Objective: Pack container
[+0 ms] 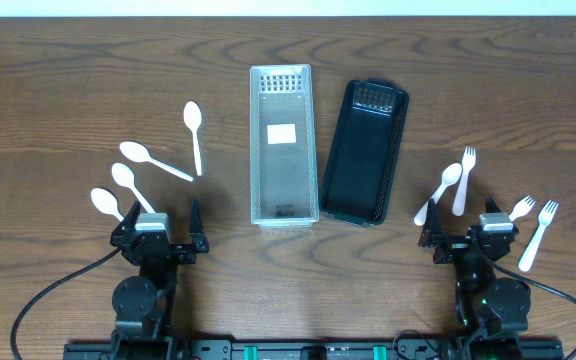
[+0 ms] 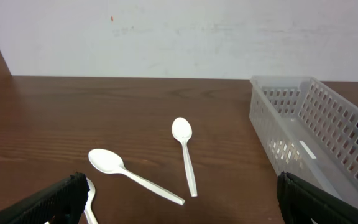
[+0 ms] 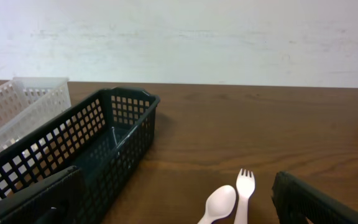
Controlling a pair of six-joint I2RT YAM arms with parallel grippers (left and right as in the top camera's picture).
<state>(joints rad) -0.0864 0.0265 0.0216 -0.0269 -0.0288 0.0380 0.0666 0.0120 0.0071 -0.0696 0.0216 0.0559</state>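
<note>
A clear plastic basket and a black basket lie side by side at the table's middle, both empty. Several white spoons lie on the left, among them one nearest the clear basket and one beside it. On the right lie a spoon, a fork and two more forks. My left gripper is open and empty, just below the spoons. My right gripper is open and empty, just below the spoon and fork.
The left wrist view shows two spoons ahead, a third spoon by the left finger and the clear basket at right. The right wrist view shows the black basket at left, with a spoon and a fork ahead.
</note>
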